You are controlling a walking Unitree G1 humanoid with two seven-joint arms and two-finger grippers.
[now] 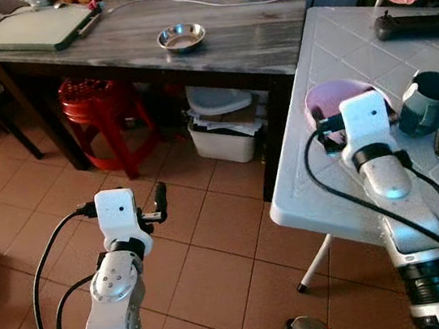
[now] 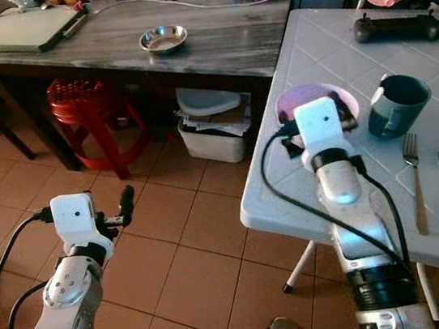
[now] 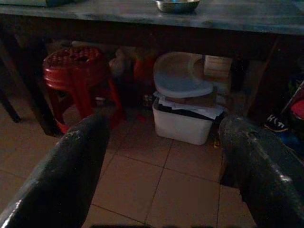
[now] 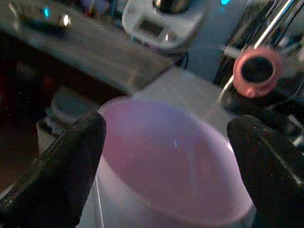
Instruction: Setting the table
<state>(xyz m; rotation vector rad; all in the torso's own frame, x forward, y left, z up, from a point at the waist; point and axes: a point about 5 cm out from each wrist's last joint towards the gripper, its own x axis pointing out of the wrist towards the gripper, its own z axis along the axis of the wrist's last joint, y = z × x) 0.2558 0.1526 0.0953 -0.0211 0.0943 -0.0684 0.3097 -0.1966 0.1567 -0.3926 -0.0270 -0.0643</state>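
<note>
Near the white desk's (image 2: 290, 203) left edge, beside open floor (image 2: 206, 240), a pale pink, smooth-walled bowl (image 4: 175, 161) is straddled by the right gripper's (image 4: 166, 156) open jaws, while the left gripper (image 3: 164, 156) is held open over the floor.

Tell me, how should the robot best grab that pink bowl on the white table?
Probably by the rim. The pink bowl sits upright, mouth open, near the edge of the white table. The right gripper, fingers spread, faces it; one finger inside and one outside the near wall would likely pinch well.
</note>
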